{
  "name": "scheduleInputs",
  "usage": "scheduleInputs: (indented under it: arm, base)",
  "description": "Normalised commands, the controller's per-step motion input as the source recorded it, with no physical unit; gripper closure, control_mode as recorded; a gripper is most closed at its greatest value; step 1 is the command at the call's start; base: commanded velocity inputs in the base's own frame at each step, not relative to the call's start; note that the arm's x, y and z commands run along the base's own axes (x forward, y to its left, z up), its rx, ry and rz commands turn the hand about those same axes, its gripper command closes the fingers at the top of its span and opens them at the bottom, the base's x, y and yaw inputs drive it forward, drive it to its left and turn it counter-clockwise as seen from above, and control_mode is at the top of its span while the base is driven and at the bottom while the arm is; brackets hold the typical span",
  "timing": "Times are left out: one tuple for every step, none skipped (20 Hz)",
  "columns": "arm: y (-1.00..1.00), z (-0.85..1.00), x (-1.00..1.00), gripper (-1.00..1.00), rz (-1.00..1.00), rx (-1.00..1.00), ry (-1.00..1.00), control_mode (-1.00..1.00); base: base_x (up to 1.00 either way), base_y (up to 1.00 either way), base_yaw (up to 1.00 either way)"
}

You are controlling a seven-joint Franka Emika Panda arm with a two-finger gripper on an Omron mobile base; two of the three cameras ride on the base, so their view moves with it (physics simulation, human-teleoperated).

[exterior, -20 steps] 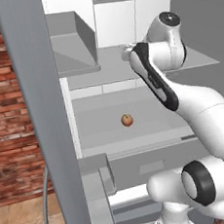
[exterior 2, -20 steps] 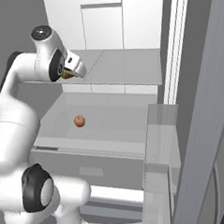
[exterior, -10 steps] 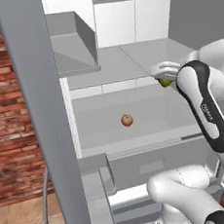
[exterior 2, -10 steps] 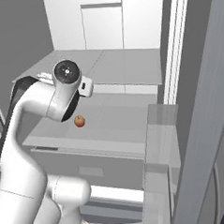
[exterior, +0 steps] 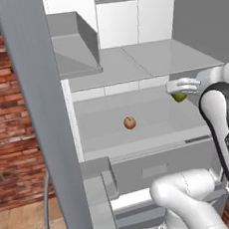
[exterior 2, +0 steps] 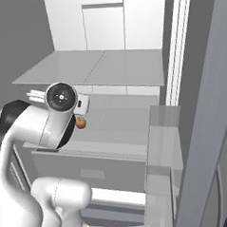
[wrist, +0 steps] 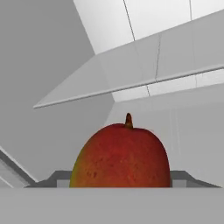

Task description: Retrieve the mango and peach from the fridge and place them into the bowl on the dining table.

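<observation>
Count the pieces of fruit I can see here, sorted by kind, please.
Mango, in the gripper: 1
Peach, on the fridge shelf: 1
Total: 2

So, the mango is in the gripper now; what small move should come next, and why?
Probably draw the arm back out of the fridge. The gripper is closed on the mango near the right side of the shelf, while the peach sits on the shelf, so the mango should go to the bowl first.
</observation>
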Motion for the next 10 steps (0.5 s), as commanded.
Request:
scheduleInputs:
  arm:
    - [0.0,0.0,0.0,1.0,0.0,0.0,0.0,1.0]
    - [0.0,0.0,0.0,1.0,0.0,0.0,0.0,1.0]
    - [0.0,0.0,0.0,1.0,0.0,0.0,0.0,1.0]
    - [0.0,0.0,0.0,1.0,0.0,0.0,0.0,1.0]
    - [0.0,0.0,0.0,1.0,0.0,0.0,0.0,1.0]
    - [0.0,0.0,0.0,1.0,0.0,0.0,0.0,1.0]
    - [0.0,0.0,0.0,1.0,0.0,0.0,0.0,1.0]
    - [0.0,0.0,0.0,1.0,0.0,0.0,0.0,1.0]
    - [0.0,0.0,0.0,1.0,0.0,0.0,0.0,1.0]
    - [0.0,0.0,0.0,1.0,0.0,0.0,0.0,1.0]
  base:
    - [-0.69,0.0,0.02]
    - [-0.74,0.0,0.02]
    - [-0.78,0.0,0.01]
    - [-0.8,0.0,0.0]
    - [-0.81,0.0,0.0]
    - [-0.85,0.0,0.01]
    - [-0.89,0.0,0.01]
    - [-0.89,0.0,0.01]
    - [-0.91,0.0,0.03]
    - [-0.92,0.0,0.05]
